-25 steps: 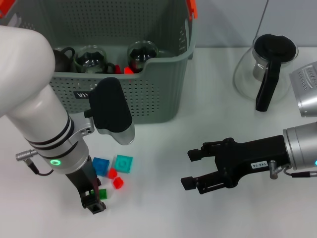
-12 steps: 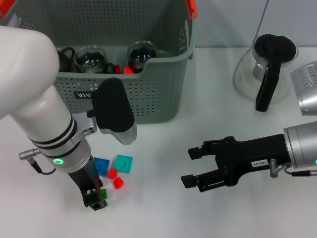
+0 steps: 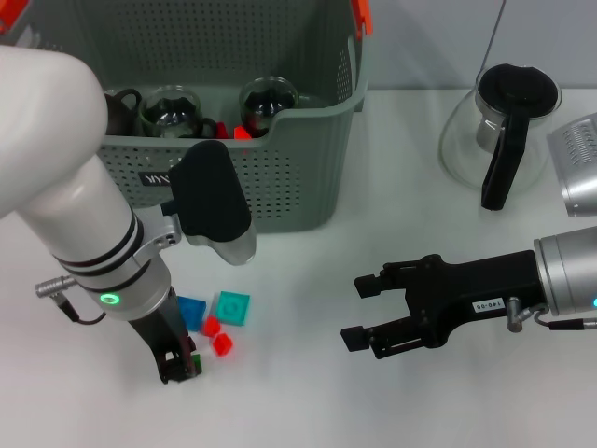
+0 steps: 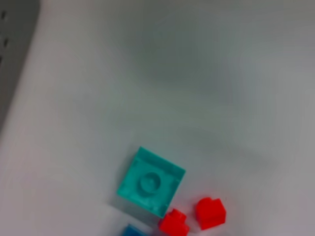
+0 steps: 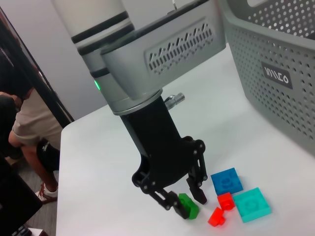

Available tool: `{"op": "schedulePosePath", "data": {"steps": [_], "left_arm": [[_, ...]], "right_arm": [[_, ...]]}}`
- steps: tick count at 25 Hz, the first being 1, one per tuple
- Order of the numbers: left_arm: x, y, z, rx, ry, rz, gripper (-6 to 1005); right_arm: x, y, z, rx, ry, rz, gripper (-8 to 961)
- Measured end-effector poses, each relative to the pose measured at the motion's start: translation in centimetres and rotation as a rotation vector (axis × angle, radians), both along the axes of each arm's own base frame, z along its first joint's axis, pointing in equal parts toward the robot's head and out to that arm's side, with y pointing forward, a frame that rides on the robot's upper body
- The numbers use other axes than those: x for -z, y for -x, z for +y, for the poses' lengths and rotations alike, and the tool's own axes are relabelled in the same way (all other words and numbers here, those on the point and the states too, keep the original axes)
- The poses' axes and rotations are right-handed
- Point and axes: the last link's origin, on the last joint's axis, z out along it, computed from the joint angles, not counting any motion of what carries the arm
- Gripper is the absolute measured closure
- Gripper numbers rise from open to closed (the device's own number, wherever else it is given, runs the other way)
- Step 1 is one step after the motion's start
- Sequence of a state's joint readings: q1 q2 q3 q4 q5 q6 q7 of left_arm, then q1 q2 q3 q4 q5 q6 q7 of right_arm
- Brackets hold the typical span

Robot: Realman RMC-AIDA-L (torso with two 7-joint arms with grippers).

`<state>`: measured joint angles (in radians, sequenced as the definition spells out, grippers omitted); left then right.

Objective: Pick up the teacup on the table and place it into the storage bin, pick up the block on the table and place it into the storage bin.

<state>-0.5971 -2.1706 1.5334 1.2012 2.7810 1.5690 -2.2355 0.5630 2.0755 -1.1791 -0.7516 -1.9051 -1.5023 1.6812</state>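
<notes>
White counter [image 3: 308, 261] fills the scene, with the grey-green storage bin [image 3: 280, 177] at its far left side, glass teacups [image 3: 173, 110] inside it. On the near side of the bin, the left end effector [image 3: 179, 364] is lowered to the counter, its black fingers [image 5: 197, 189] closing around a small green block [image 5: 188, 205]. Just beside it lie a blue block [image 3: 192, 312], a teal block [image 3: 232, 307] and two small red blocks [image 3: 222, 343], loose on the surface. The right end effector [image 3: 364, 313] hovers over bare counter well to the right of the blocks, its fingers spread apart and grasping nothing. A glass pot [image 3: 499, 131] with a black lid and handle stands at the far right.
</notes>
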Motion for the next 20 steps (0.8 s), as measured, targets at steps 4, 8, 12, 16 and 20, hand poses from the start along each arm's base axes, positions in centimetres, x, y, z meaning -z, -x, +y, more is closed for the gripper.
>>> {"op": "schedulePosePath", "data": {"steps": [4, 8, 12, 16, 20], "left_arm": [[-0.2, 0.0, 0.2, -0.008, -0.006, -0.005, 721], [-0.2, 0.0, 0.1, -0.012, 0.001, -0.001, 846], [-0.2, 0.1, 0.0, -0.015, 0.002, -0.001, 869], [-0.5, -0.1, 0.1, -0.008, -0.014, -0.011, 893], [-1.6, -0.6, 0.6, -0.005, -0.061, -0.039, 893]], "right_arm": [[0.0, 0.0, 0.0, 0.001, -0.001, 0.000, 57], [-0.1, -0.1, 0.0, 0.000, -0.003, -0.001, 57], [-0.1, -0.1, 0.0, -0.001, -0.003, -0.001, 57], [-0.1, -0.1, 0.0, -0.001, -0.003, -0.001, 56], [-0.1, -0.1, 0.0, 0.000, -0.003, -0.001, 56]]}}
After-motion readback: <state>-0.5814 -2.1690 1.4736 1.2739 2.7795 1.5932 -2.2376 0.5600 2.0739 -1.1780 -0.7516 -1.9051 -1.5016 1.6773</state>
